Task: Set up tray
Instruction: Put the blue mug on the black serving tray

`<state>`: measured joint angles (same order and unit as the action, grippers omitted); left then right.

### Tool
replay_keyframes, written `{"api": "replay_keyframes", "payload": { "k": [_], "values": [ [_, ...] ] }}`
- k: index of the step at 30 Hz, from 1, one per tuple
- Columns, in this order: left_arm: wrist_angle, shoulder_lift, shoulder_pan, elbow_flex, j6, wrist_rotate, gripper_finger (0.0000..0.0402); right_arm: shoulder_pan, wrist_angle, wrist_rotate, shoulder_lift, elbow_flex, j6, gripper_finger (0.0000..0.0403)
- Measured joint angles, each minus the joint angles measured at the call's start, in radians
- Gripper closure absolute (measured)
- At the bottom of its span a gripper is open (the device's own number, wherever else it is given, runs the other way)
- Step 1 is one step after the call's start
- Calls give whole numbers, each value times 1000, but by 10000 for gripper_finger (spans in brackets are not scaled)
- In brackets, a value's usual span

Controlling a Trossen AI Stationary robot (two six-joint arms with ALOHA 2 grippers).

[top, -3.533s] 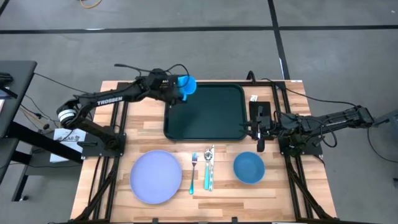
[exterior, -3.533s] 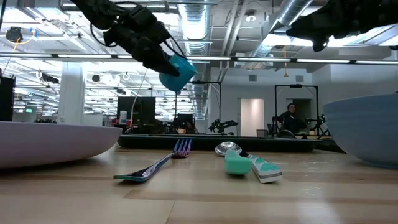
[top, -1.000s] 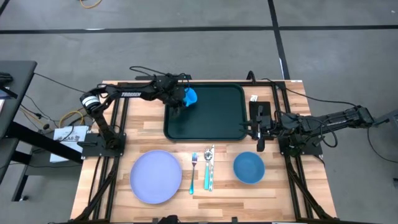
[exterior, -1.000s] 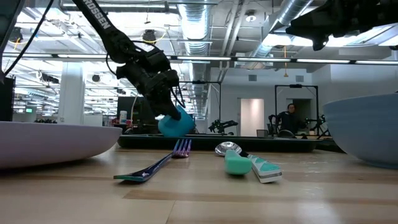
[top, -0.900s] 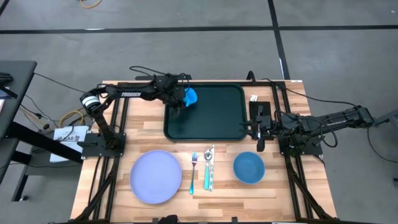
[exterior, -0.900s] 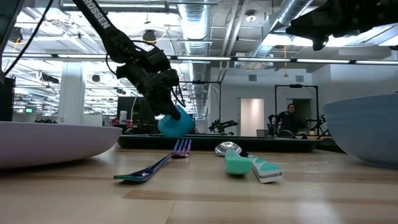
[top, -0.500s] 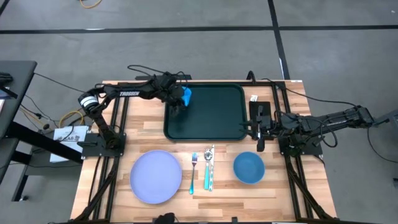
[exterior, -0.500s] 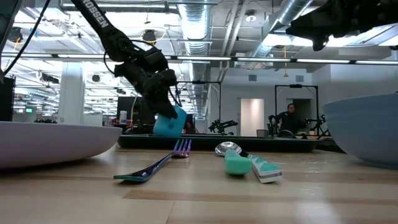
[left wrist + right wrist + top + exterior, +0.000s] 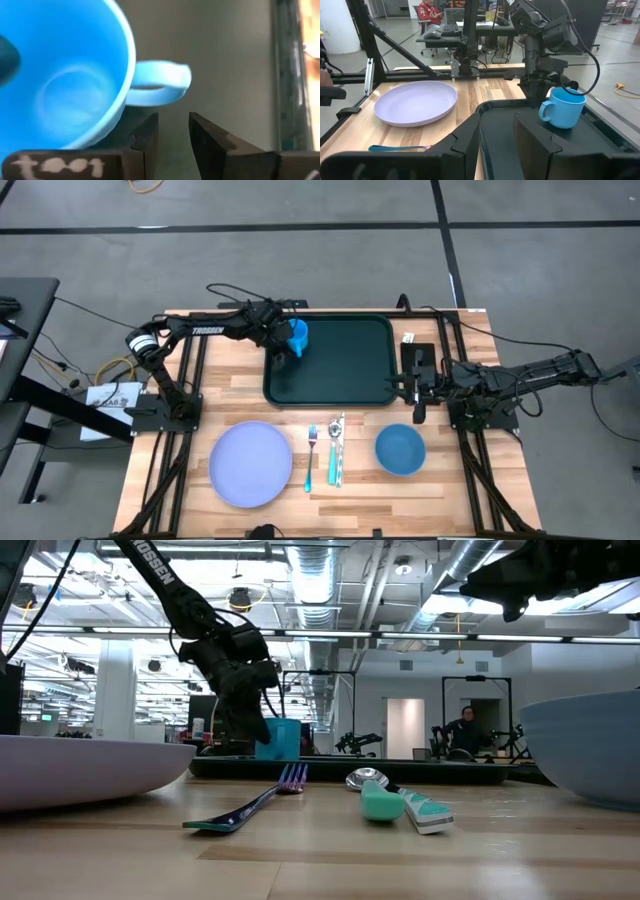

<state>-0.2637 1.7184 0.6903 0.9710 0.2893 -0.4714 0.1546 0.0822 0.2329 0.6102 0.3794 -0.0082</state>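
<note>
A blue cup (image 9: 297, 335) (image 9: 566, 107) stands upright on its base in the far left corner of the dark green tray (image 9: 340, 375). Its handle (image 9: 160, 82) points toward the table's front edge. That gripper is open and slants down just left of the cup, with nothing between its fingers. Whether one finger brushes the cup's wall I cannot tell. My right gripper (image 9: 497, 125) (image 9: 410, 387) waits open at the tray's right edge, above the table.
Near the front edge lie a lilac plate (image 9: 250, 463), a fork (image 9: 311, 455), a spoon (image 9: 336, 448) and a blue bowl (image 9: 400, 450). A small flat black rectangle (image 9: 418, 358) lies right of the tray. A person sits in the room beyond the table.
The cup, held tilted just above the tray a second ago, has swung upright and now stands on the tray. My left gripper has tipped, come down toward the tray and let go of the cup.
</note>
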Motion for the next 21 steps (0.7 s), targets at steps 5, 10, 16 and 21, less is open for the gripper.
{"api": "replay_keyframes", "payload": {
  "k": [5,10,16,21],
  "values": [
    [-31,-20,1,0,22,34,307,0,0,0,0,0,0,295],
    [-46,-85,1,0,23,63,307,0,0,0,0,0,0,295],
    [-70,-198,2,0,31,67,307,0,0,0,0,0,0,295],
    [-77,-299,-3,0,85,102,307,0,0,0,0,0,0,295]
  ]
}}
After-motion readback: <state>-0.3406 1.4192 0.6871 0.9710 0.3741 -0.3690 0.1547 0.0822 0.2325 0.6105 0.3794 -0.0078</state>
